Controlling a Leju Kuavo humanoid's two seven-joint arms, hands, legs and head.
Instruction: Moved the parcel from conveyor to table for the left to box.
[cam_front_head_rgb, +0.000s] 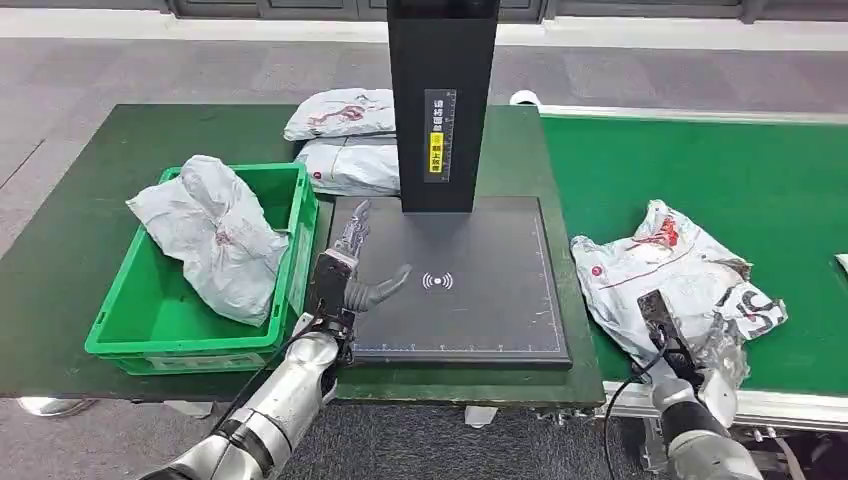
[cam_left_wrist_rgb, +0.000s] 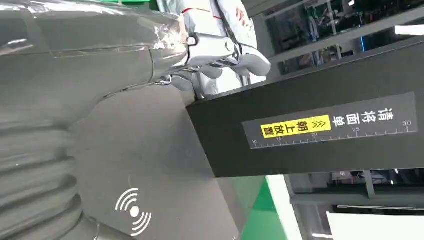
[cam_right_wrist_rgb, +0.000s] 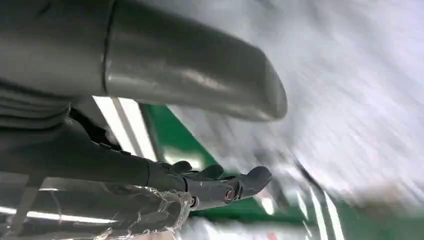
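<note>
On the green conveyor (cam_front_head_rgb: 760, 180), at its near edge, lies the crumpled grey parcel (cam_front_head_rgb: 668, 270) with red print, just right of the desk (cam_front_head_rgb: 90, 230). Right hand (cam_front_head_rgb: 668, 338) is moving over the parcel's near side, dark fingers (cam_right_wrist_rgb: 220, 182) open, not gripping it; the right wrist view is blurred. Left hand (cam_front_head_rgb: 350, 275) hovers over the left part of the black scanner pad (cam_front_head_rgb: 480, 300), fingers spread apart, thumb (cam_front_head_rgb: 388, 287) sticking out toward the white wireless mark (cam_front_head_rgb: 437, 281), holding nothing. Black post (cam_front_head_rgb: 441, 100) with a yellow label (cam_front_head_rgb: 436, 160) rises from the pad's far edge; the left wrist view shows the same post (cam_left_wrist_rgb: 320, 125) and label up close. Green bin (cam_front_head_rgb: 130, 330) stands just left of the pad, touching or nearly so, with one bagged parcel (cam_front_head_rgb: 215, 235) inside, poking above the rim. Two more bags (cam_front_head_rgb: 345, 140) are stacked behind the bin beside the post. Grey floor (cam_front_head_rgb: 120, 60) beyond.
</note>
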